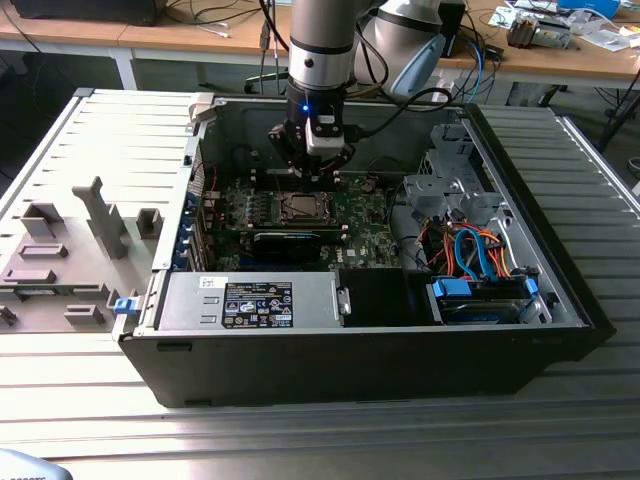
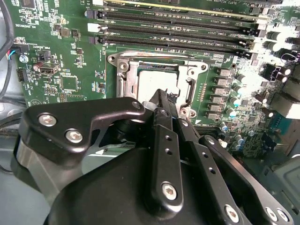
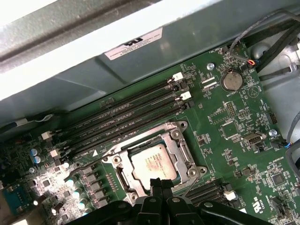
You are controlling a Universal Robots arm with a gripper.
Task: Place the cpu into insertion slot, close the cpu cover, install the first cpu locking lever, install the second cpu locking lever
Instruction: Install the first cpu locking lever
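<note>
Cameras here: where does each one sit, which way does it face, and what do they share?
Exterior view: off the arm, looking down into the open computer case; arm and gripper show.
First wrist view: on the arm, looking down at the green board; gripper at the edge.
Second wrist view: on the arm, behind the gripper.
Both wrist views share the cpu in its metal frame.

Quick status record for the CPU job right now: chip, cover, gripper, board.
cpu: seated in the insertion slot, silver top facing up
cpu cover: lying down around the chip, which shows through its window
gripper: fingers together, tips above the socket's edge, holding nothing
locking levers: a thin wire lever runs beside the socket; latched or not, cannot tell
motherboard: green, inside the open computer case
</note>
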